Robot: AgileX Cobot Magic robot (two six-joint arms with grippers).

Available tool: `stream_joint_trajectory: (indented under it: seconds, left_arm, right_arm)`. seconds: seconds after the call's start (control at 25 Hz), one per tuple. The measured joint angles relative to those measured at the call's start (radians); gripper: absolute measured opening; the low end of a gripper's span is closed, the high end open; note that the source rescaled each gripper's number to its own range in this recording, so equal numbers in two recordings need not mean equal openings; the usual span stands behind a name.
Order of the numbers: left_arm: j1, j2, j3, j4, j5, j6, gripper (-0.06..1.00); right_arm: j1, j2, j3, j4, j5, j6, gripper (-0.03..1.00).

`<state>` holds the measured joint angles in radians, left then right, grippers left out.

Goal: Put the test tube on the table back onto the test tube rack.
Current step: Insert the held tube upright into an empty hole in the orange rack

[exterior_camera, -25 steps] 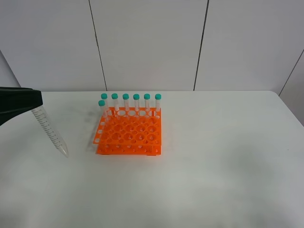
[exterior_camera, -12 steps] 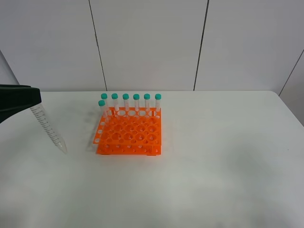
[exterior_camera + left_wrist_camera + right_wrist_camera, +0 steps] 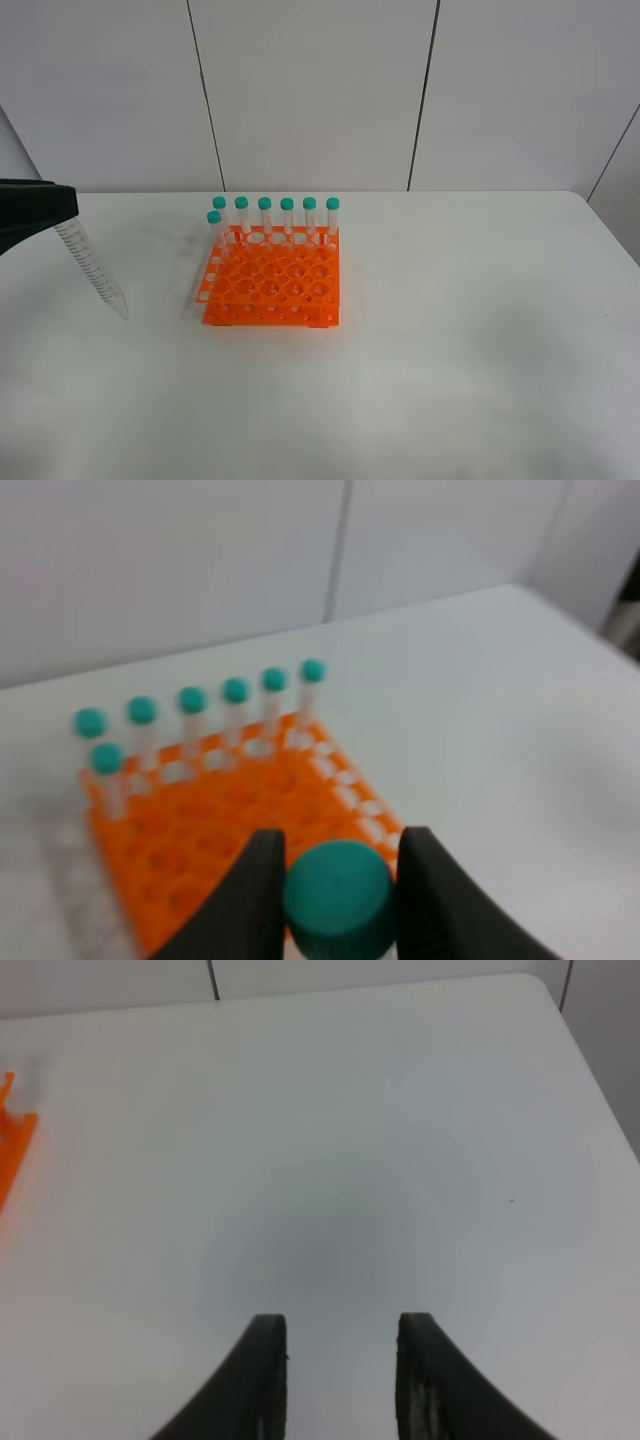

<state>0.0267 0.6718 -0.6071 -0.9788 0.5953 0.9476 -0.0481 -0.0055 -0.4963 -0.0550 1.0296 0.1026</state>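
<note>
The left fingers point(image 3: 35, 205) pinch the test tube point(image 3: 92, 265) by its top. From the left wrist, the two dark fingers point(image 3: 258, 890) press on both sides of the teal cap point(image 3: 337, 900). The tube is up by the left edge of the surface point(image 3: 450, 350). It is tilted, with the cap up and the pointy tip down, leaning toward the rack. The tip does not touch the surface.

The orange rack point(image 3: 270, 285) sits toward the far edge, a bit left of the middle, apart from the held tube. Seven other tubes point(image 3: 287, 215) stand up in it. Six are in the back row, and one is in the next row at the left end.

The right fingers point(image 3: 262, 1370) are spread apart with nothing between them, over a bare part of the surface.
</note>
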Motion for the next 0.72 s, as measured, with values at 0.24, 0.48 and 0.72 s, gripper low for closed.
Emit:
stream_joint_trajectory:
  seconds: [0.24,0.48,0.72]
  left_arm:
    - [0.000,0.001,0.000,0.030,-0.026,-0.039,0.46]
    - [0.000,0.001,0.000,0.014,-0.039,-0.008,0.46]
    - [0.000,0.029,0.000,-0.003,-0.039,0.011,0.46]
  right_arm:
    - [0.000,0.000,0.000,0.000,0.000,0.000,0.38]
    - [0.000,0.000,0.000,0.000,0.000,0.000,0.38]
    - [0.000,0.000,0.000,0.000,0.000,0.000,0.38]
